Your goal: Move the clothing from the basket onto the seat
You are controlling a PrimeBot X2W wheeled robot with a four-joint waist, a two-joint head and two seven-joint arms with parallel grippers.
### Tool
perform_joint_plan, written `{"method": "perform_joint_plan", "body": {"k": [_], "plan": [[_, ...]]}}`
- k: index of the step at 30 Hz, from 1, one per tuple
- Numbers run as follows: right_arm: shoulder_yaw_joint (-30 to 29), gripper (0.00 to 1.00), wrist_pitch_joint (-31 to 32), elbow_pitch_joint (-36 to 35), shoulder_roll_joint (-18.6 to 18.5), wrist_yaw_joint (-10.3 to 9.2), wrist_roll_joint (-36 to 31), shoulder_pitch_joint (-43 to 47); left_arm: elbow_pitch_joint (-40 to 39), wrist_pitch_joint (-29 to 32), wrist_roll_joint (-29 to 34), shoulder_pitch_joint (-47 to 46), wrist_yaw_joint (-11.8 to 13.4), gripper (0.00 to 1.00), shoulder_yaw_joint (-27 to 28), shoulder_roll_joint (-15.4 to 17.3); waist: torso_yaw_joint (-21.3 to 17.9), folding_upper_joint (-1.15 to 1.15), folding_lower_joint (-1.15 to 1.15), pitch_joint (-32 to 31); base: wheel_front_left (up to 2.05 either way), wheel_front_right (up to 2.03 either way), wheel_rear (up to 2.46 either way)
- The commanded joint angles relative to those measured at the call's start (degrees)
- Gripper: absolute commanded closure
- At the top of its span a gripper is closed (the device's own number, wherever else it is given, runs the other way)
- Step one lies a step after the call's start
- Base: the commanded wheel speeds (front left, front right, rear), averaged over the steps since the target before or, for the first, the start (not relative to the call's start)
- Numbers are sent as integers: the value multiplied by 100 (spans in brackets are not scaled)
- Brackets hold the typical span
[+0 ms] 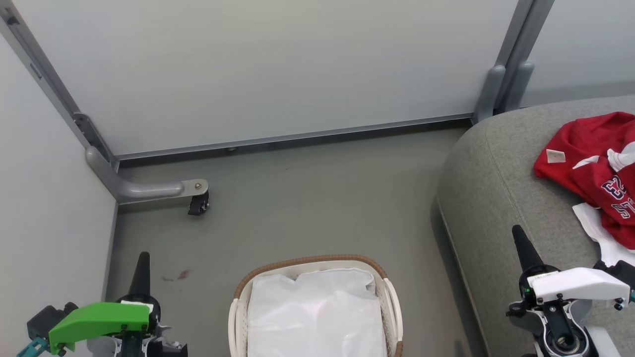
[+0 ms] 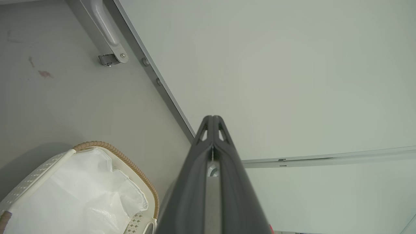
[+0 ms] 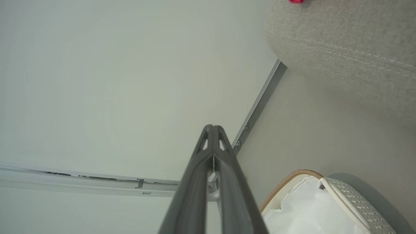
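All the clothing (image 1: 590,163) seems to lie on the seat (image 1: 496,188), the basket (image 1: 307,261) holding just its liner (image 1: 317,312), both jaws pressed together, empty.

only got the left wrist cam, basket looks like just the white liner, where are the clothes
Observer: The red clothing lies on the grey seat, at the right of the head view.
Operator: any red in the part of the basket i can't see
Observer: None in sight. From above, the basket has the white liner across its inside as far as the picture's bottom edge.
Operator: and the right end effector
Observer: The right end effector is shut and holds nothing. In the head view it stands against the seat's near edge, apart from the clothing.
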Motion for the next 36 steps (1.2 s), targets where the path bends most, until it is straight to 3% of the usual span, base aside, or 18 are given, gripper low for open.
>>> {"method": "perform_joint_plan", "body": {"k": [1, 36], "plan": [[-29, 100, 41, -77, -38, -3, 151, 44, -71, 43, -136, -143, -39, 100, 43, 31, 0, 0, 0, -3, 0, 0, 0], [-130, 100, 452, -336, -50, -5, 1669, 156, -354, 446, -1465, -176, -142, 100, 253, 39, -3, 0, 0, -88, 0, 0, 0]]}}
